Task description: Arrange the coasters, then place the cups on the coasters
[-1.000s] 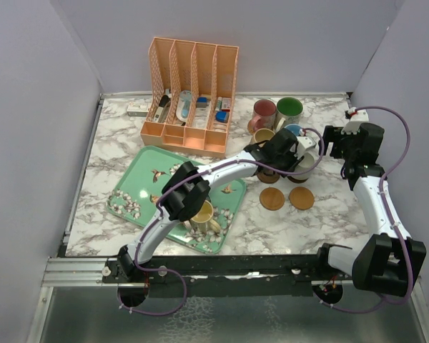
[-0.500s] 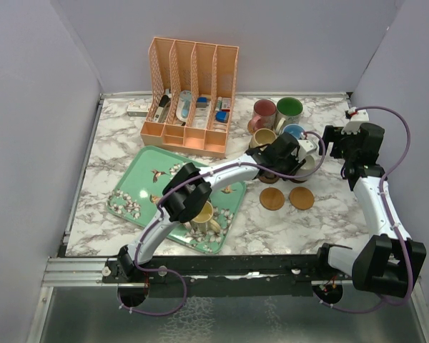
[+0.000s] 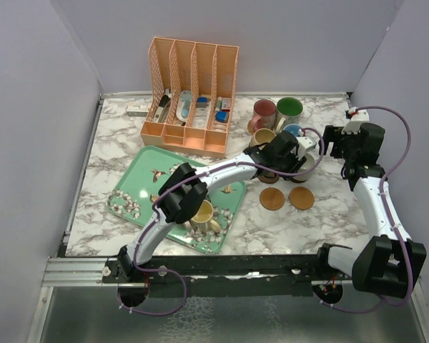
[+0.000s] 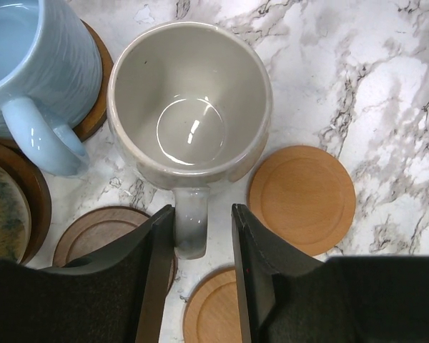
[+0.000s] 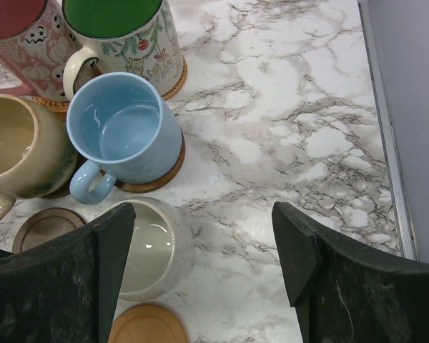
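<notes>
Though unclear overhead, left pincer straddles cream cup handle.

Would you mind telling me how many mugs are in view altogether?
6. Clustered far right: pink mug, green-lined mug, blue mug, tan mug, cream mug. A yellow mug stands on the tray, near left. The left arm may hide more.

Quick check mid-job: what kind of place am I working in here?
Probably a staged robot test booth, not a real kitchen: plain walls box in a marble-look table, with a metal mounting rail along its near edge.
</notes>
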### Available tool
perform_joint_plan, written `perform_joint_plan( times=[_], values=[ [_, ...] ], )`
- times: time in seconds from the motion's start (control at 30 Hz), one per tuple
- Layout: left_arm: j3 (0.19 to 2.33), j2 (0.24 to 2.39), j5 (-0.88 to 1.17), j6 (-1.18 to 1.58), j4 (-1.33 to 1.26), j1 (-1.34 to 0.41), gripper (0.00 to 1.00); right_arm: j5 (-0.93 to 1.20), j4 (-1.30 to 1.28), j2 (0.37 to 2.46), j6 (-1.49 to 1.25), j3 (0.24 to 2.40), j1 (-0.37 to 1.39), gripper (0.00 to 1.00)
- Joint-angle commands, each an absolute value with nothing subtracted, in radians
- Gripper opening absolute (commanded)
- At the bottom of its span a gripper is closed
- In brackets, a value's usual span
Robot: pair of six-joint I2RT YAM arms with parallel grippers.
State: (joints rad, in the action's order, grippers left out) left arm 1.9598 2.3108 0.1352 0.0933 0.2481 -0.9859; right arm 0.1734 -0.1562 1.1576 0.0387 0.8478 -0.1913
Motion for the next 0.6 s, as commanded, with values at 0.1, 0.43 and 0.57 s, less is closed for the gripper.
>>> perform_joint_plan(
  times=[0.1, 0.43, 0.57],
  values=[
    [1.936, 2.237, 0.186, 0.149, 0.247, -1.0, 0.4, 0.196, -0.135, 1.136, 0.04, 0.865, -0.196, 0.79],
    [1.93, 2.232, 0.206, 0.168, 0.256, -1.001, 0.38, 0.192, -0.133, 1.123, 0.045, 0.86, -0.197, 0.79],
    [1.928, 2.227, 0.198, 0.162, 0.259, -1.003, 0.39, 0.193, -0.132, 1.121, 0.046, 0.858, -0.197, 0.79]
  ],
)
